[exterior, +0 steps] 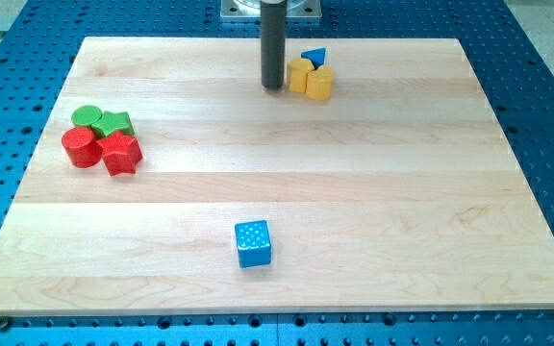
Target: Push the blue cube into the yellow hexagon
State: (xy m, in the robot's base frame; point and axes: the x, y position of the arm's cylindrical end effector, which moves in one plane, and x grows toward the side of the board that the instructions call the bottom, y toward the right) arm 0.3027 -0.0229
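The blue cube sits alone low in the frame, centre. At middle left huddle a red cylinder, a red star block, a green cylinder and a green star block. At upper centre my upright rod, cut off at the frame's top, ends in my tip, just left of a yellow block and the yellow hexagon, touching neither. A blue triangle is half hidden behind them. There are no fingers to open or close.

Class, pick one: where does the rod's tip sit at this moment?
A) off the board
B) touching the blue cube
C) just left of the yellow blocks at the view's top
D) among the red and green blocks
C: my tip stands just left of the yellow blocks, far from the blue cube near the view's bottom.
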